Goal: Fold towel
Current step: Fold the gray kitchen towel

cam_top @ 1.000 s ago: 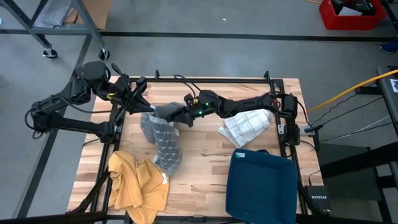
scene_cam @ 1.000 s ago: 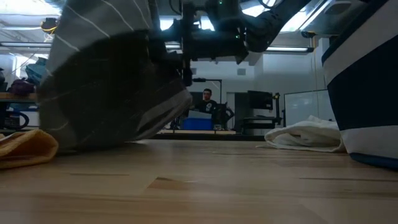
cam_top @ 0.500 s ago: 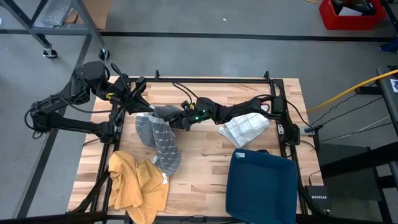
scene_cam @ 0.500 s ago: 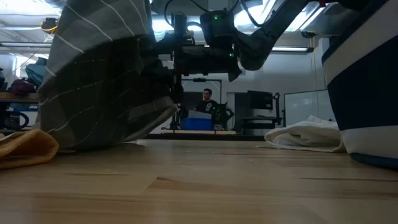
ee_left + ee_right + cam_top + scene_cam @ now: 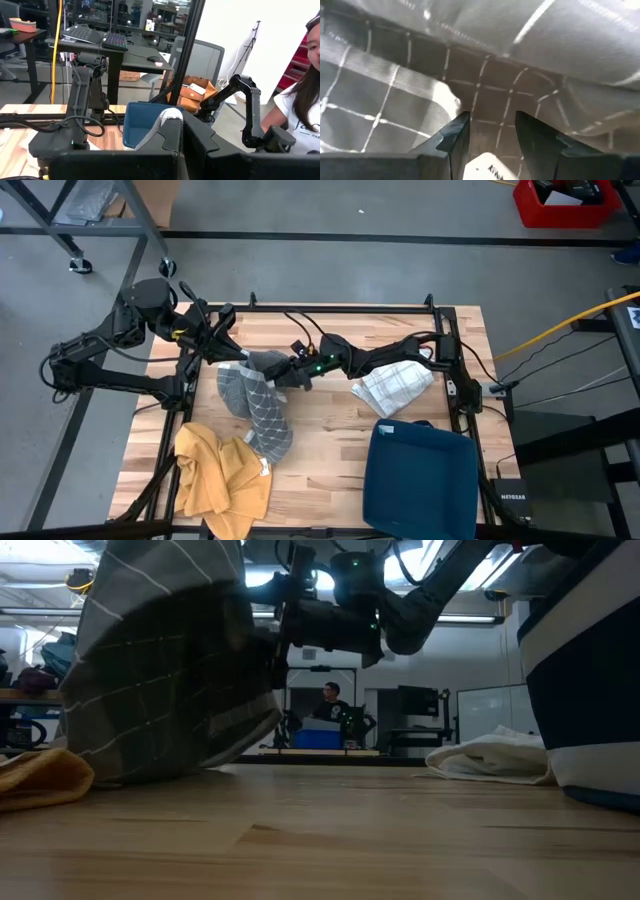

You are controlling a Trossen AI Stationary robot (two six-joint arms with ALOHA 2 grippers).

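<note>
**Right gripper reaching into lifted towel; folding not yet begun**

Right gripper (image 5: 283,377) sits against the grey checked towel (image 5: 255,405) near the table's middle, its fingers (image 5: 454,134) spread with cloth just ahead of them and nothing yet between them. Left gripper (image 5: 238,360) is pressed together on the towel's upper edge, a strip of which shows between its fingers in the left wrist view, holding that part of the towel off the wooden table (image 5: 330,450).

Status: the towel hangs bunched and creased, its lower end trailing on the boards beside a crumpled yellow cloth (image 5: 215,475). No flat spread and no fold line is visible. By my judgement a second grasp, spreading and every fold remain.

View comparison: the high view alone fixes the layout, including a white checked towel (image 5: 395,385) under the right arm and a blue bin (image 5: 425,475) at the near edge. The low view shows the towel's lifted bulk (image 5: 165,660) well clear of the surface on its right side. Only the right wrist view confirms the gap between those fingers is vacant.
</note>
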